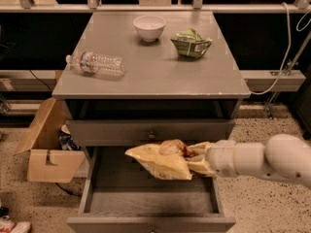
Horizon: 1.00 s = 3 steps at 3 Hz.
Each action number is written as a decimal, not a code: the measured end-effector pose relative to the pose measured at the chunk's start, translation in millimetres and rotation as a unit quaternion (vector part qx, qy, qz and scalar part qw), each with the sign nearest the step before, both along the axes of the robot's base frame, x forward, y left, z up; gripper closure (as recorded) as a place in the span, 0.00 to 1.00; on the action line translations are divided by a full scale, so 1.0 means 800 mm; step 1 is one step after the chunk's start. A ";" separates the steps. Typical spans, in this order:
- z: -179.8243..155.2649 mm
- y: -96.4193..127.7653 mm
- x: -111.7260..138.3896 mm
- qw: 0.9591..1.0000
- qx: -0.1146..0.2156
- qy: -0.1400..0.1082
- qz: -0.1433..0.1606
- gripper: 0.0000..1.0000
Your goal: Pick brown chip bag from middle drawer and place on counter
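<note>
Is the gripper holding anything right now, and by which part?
Yes. The gripper grips the brown chip bag by the end nearest the arm; the rest of the bag sticks out sideways above the open middle drawer.
</note>
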State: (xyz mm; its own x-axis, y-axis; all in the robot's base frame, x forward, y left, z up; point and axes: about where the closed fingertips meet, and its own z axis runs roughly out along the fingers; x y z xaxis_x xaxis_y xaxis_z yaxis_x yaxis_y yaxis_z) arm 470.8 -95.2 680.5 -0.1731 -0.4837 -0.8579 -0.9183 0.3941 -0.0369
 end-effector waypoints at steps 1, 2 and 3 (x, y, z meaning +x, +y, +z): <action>0.097 -0.035 -0.026 0.998 -0.004 -0.057 -0.020 1.00; 0.219 -0.074 -0.054 0.989 -0.039 -0.129 -0.055 1.00; 0.219 -0.074 -0.054 0.989 -0.039 -0.129 -0.055 1.00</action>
State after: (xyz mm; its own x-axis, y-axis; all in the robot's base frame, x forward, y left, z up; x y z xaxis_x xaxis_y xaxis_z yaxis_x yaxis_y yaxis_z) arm 427.5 -154.1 856.0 -0.0097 -0.5413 -0.8408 -0.8261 0.4782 -0.2983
